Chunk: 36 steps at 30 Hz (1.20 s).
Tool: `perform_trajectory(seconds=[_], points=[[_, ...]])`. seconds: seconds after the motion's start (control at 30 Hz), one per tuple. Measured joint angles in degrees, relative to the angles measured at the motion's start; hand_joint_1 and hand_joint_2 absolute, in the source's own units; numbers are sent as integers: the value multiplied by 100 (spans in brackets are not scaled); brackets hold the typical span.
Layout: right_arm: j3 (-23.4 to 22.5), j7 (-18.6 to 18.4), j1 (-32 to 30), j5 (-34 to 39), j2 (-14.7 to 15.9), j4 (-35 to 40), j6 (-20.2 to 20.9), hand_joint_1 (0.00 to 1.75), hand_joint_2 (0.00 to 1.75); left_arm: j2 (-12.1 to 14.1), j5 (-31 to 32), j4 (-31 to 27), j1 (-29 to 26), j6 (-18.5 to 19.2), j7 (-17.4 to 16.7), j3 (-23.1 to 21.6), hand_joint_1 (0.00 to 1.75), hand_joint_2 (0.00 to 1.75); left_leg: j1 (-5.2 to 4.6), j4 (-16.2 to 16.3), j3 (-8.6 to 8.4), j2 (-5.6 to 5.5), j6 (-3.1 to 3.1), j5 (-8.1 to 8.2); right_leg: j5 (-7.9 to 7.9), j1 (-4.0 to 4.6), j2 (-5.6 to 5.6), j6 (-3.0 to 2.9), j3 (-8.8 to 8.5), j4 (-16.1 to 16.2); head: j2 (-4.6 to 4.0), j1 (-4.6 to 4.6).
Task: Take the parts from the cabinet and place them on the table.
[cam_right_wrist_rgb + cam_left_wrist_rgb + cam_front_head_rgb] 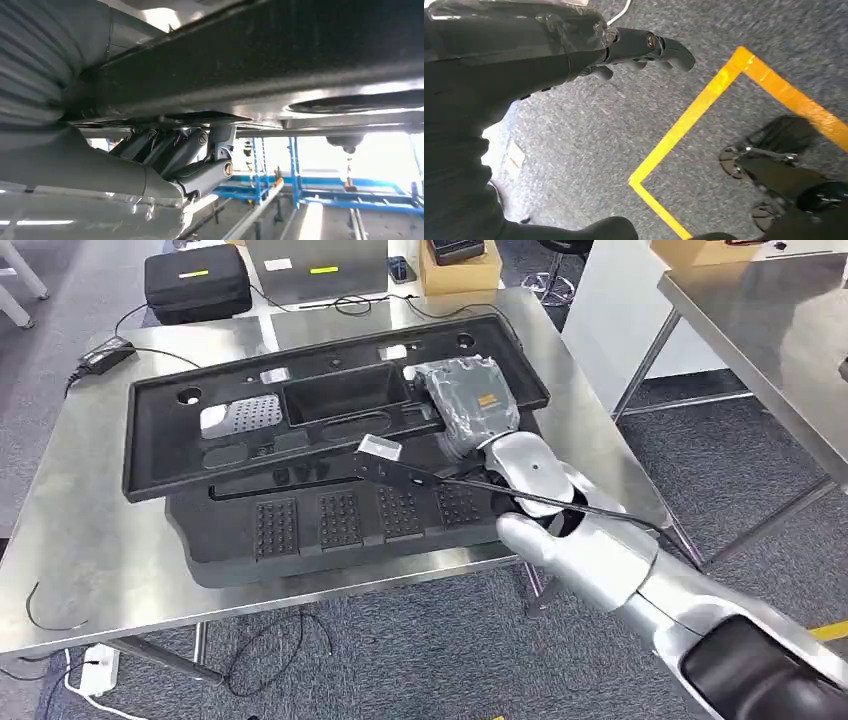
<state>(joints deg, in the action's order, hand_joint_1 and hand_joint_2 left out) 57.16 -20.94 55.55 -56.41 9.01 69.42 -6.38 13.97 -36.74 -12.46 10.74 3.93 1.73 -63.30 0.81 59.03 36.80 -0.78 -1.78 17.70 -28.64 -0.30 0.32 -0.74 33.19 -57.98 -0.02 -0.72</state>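
A long black plastic panel [330,410] lies across a second black part with ribbed pads [340,525] on the steel table [90,500]. My right hand [470,405], in its grey cover, grips the panel's right end. In the right wrist view its dark fingers [190,150] curl up against the underside of the panel [280,55]. A thin black bar with a silver tag [380,452] runs from beside the wrist over the lower part. My left hand [644,47] hangs over the carpet floor, fingers stretched out and holding nothing.
A black case [195,280], a cardboard box [460,265] and a power adapter [105,355] sit at the table's far side. Another steel table [770,330] stands to the right. Yellow floor tape [704,105] and a power strip [90,665] lie below.
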Motion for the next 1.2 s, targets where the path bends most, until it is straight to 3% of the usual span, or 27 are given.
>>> perform_trajectory(seconds=[0.2,0.37,0.93,1.2], points=[[131,164,452,135,-645,-1339,-350,175,175,-2,57,-2,104,87,-41,0,0,175,8,-19,-13,-2,-25,-17,-1,7,-6,-2,5,-10,0,24],[181,190,577,179,-936,-2141,-389,175,175,-2,66,-2,116,125,-105,0,0,175,11,-25,-18,-1,-25,-17,-1,8,-3,-3,5,-12,-2,26],[225,61,680,382,-1414,-3447,-352,175,175,-9,83,-2,92,168,-144,-2,0,175,11,-27,-22,-1,-26,-17,-4,8,-2,-8,5,-13,-2,26],[225,232,705,424,-1633,-3863,-267,175,175,-28,131,-4,110,184,-120,-2,0,175,11,-27,-23,2,-27,-17,-4,8,1,-9,8,-12,0,26]])
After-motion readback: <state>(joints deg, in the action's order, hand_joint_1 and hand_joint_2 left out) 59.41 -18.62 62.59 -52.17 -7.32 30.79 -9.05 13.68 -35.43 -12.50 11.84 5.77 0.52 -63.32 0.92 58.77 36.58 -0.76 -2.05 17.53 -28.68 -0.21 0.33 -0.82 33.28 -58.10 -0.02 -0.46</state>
